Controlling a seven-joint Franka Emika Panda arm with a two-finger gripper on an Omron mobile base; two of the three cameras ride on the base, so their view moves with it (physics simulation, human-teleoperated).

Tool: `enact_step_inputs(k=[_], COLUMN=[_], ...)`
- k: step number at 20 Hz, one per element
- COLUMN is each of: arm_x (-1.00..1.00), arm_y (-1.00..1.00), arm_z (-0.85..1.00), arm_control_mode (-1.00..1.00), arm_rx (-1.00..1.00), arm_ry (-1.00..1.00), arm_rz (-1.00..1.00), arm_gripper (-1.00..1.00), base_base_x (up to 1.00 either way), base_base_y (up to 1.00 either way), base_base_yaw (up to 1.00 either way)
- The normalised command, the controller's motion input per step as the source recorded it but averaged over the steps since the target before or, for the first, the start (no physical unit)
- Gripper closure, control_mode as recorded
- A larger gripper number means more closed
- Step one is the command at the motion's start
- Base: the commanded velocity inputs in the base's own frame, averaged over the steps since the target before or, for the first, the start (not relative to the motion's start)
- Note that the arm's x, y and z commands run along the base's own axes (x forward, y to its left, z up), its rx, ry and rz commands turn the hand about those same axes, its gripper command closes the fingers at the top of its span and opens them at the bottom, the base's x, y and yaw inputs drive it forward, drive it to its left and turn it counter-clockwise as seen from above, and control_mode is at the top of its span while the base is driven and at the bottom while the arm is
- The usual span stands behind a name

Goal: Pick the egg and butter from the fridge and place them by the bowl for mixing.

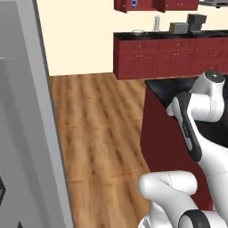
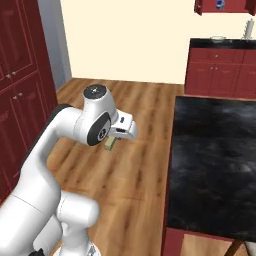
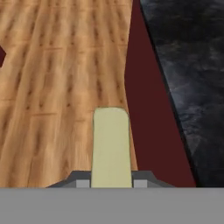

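Note:
My gripper (image 3: 111,181) is shut on the butter (image 3: 110,144), a pale yellow stick that juts forward between the two dark fingertips. Seen from the right base view, the gripper (image 2: 111,143) hangs above the wooden floor, left of the black counter, with an end of the butter (image 2: 109,144) showing under the hand. The grey fridge (image 1: 31,133) fills the left of the left base view, well away from the hand. The egg is out of view.
A black-topped island counter (image 2: 215,150) with dark red sides (image 3: 146,109) stands to the right of the hand. Dark red cupboards (image 1: 169,58) line the far wall, with a pale round dish (image 1: 138,31) and small appliances on top. Wooden floor (image 1: 98,124) lies between.

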Motion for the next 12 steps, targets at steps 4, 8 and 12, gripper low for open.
enact_step_inputs(k=[4,8,12], arm_x=[0.00,0.00,0.00], arm_y=[0.00,0.00,0.00], arm_z=[0.00,0.00,0.00], arm_control_mode=[1.00,1.00,1.00], arm_rx=[0.00,0.00,0.00], arm_ry=[0.00,0.00,0.00], arm_rz=[0.00,0.00,0.00], arm_gripper=[1.00,1.00,1.00], base_base_x=[0.94,0.94,0.94], base_base_y=[0.22,0.23,0.23], base_base_yaw=[0.00,0.00,0.00])
